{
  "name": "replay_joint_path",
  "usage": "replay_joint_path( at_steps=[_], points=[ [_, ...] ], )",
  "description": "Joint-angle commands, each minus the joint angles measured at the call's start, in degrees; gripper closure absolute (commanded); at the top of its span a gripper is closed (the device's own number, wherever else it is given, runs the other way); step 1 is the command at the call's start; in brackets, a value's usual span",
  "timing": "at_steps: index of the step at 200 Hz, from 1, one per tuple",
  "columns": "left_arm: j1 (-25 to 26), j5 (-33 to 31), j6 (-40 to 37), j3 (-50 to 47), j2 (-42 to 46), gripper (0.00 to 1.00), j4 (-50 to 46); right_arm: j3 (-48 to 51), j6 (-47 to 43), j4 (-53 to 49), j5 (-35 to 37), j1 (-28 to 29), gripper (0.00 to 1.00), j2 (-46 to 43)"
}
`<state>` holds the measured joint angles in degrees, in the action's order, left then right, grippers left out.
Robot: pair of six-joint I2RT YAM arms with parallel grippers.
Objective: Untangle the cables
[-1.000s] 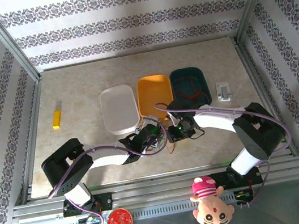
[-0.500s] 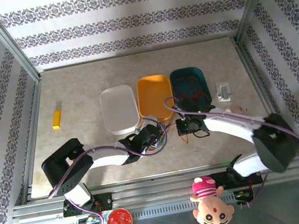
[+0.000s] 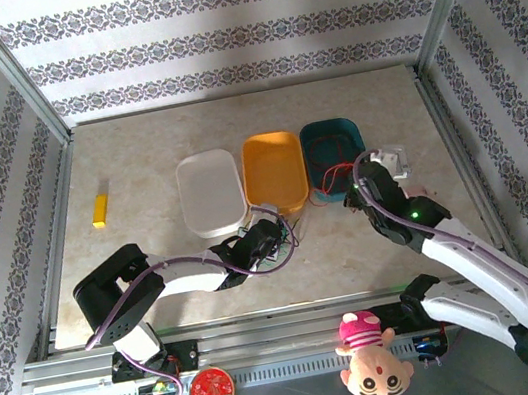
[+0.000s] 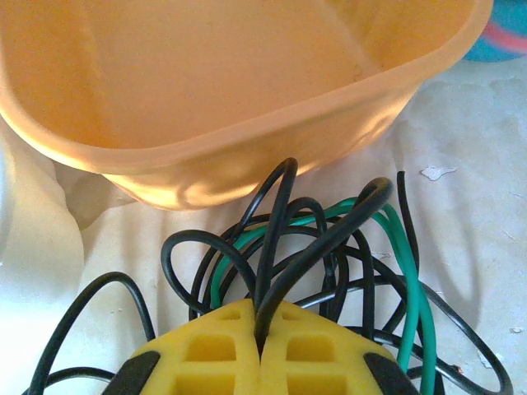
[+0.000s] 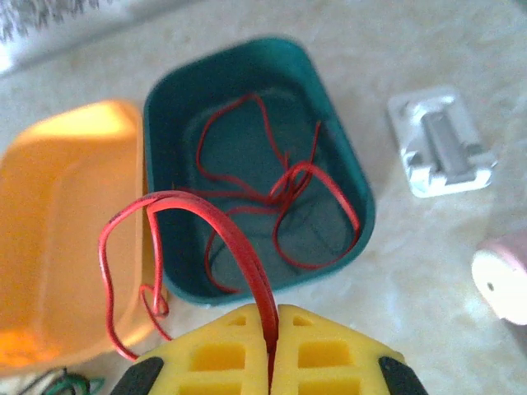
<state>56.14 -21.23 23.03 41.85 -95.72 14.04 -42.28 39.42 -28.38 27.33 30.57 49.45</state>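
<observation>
A tangle of black and green cables lies on the table just in front of the orange tray. My left gripper is shut on two black strands of it; from above it sits at the orange tray's near end. My right gripper is shut on a red cable that arches up and hangs down to the left. More red cable lies coiled in the teal tray. From above, the right gripper is at the teal tray's near edge.
A white tray stands left of the orange tray. A yellow block lies far left. A white-and-grey holder sits right of the teal tray, with a pink object just nearer.
My right gripper has shut on a red cable at the tangle beside the left gripper and swung it right and away to the teal tray. The left arm has stayed put.
</observation>
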Motion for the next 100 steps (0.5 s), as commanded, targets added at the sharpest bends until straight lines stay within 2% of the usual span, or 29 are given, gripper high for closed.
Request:
replay_joint_path(
  at_steps=[1, 28, 52, 100],
  points=[
    [-0.4, 0.2, 1.1, -0.2, 0.3, 1.00, 0.7, -3.8, -2.8, 1.7, 5.5, -2.2, 1.00, -3.0],
    [-0.4, 0.2, 0.8, -0.1, 0.4, 1.00, 0.7, -6.9, -2.6, 3.2, -3.1, -10.9, 1.00, -1.4],
    [-0.4, 0.2, 0.8, -0.1, 0.4, 1.00, 0.9, -7.6, 0.2, 7.1, -11.8, -18.2, 1.00, 4.6],
    [-0.4, 0.6, 0.7, -0.1, 0.8, 1.00, 0.7, -6.2, 3.9, 24.9, -17.0, -22.4, 1.00, 19.8]
  ],
)
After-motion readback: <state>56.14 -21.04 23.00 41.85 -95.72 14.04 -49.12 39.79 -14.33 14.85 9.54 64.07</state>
